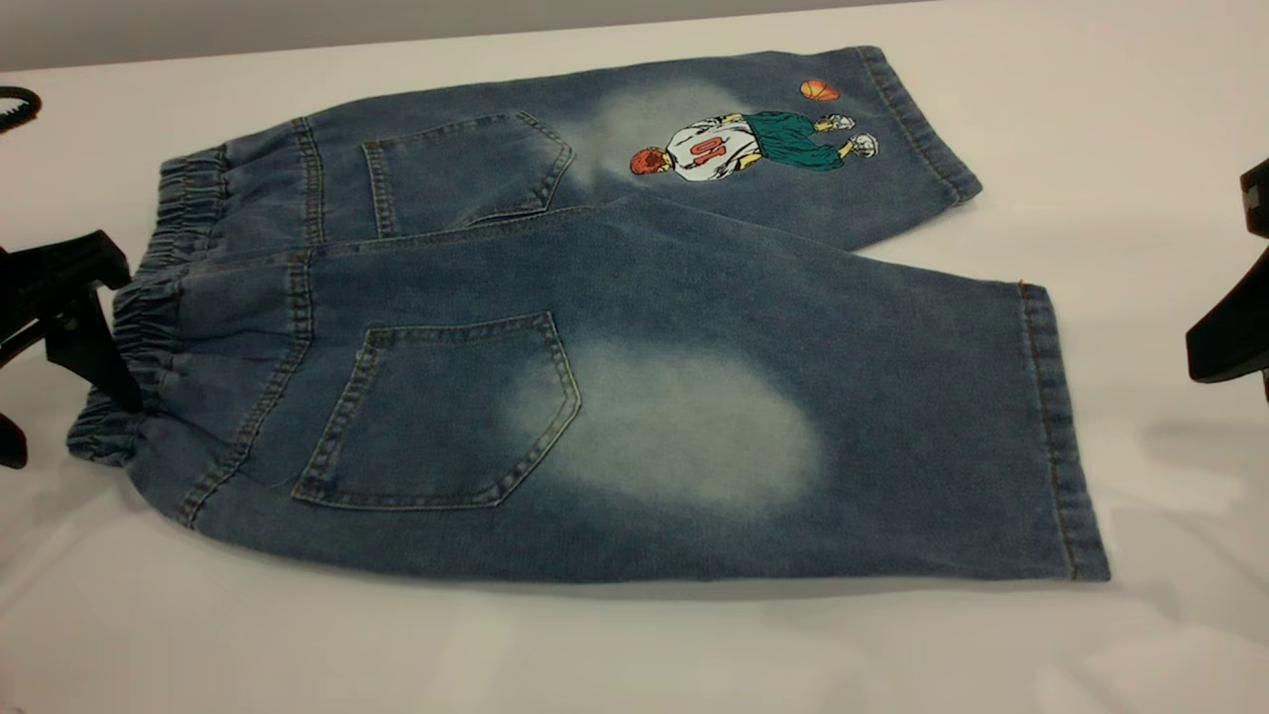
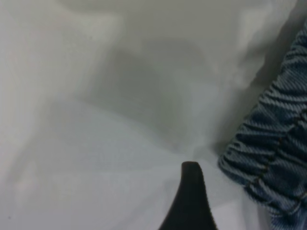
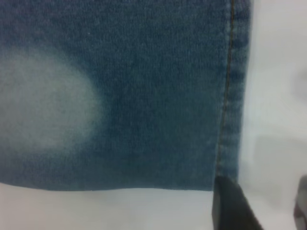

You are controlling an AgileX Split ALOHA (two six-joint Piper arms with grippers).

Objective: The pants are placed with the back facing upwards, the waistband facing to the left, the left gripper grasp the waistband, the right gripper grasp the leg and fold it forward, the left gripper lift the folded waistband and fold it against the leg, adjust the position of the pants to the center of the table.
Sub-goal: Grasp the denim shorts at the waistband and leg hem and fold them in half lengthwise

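The blue denim pants (image 1: 595,327) lie flat on the table (image 1: 634,645), back pockets up, with the gathered waistband (image 1: 149,327) at the left. The leg (image 1: 773,436) with the plain pale patch is nearest; the cartoon-print leg (image 1: 753,139) lies behind it. My left gripper (image 1: 69,426) is open at the waistband's outer edge. In the left wrist view one of its black fingers (image 2: 192,201) hovers above the table beside the ruched waistband (image 2: 273,158). My right gripper (image 1: 1234,327) hovers to the right of the hems. In the right wrist view the right gripper (image 3: 264,203) is open, one finger (image 3: 230,206) at the leg's hem corner (image 3: 230,143).
A black cable (image 1: 15,104) curls at the table's far left edge. Bare table lies in front of the pants and to the right of the hems.
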